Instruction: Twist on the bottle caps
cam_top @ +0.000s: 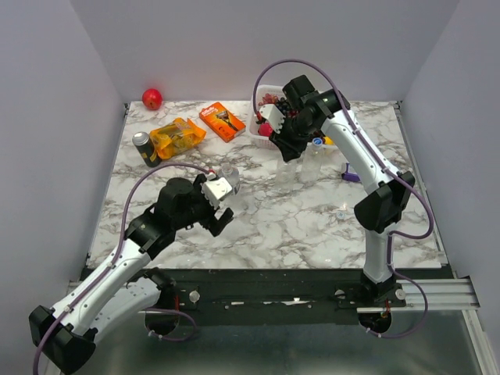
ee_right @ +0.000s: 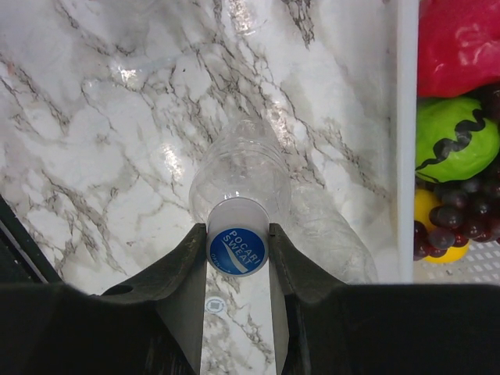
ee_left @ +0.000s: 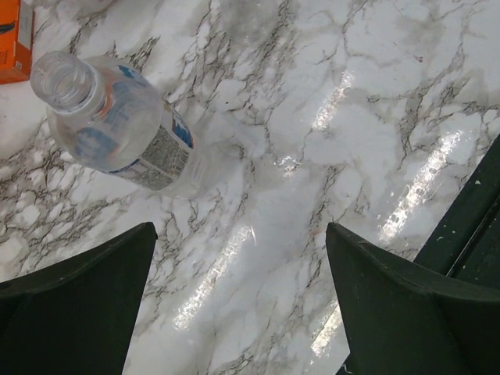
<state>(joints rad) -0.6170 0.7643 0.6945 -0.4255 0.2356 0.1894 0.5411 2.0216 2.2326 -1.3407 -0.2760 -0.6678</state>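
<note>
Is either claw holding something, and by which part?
The right gripper pinches a blue cap by its sides, atop a bottle; the left gripper, open, holds nothing.

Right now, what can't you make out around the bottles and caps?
Right wrist view: the neck of the clear plastic bottle is hidden by the round blue plastic cap in the right claw, so whether it is threaded is unknown.
Top view: a tiny pale round cap is too small to tell which way up it lies.
Left wrist view: the orange box is cut off by the picture's corner.
</note>
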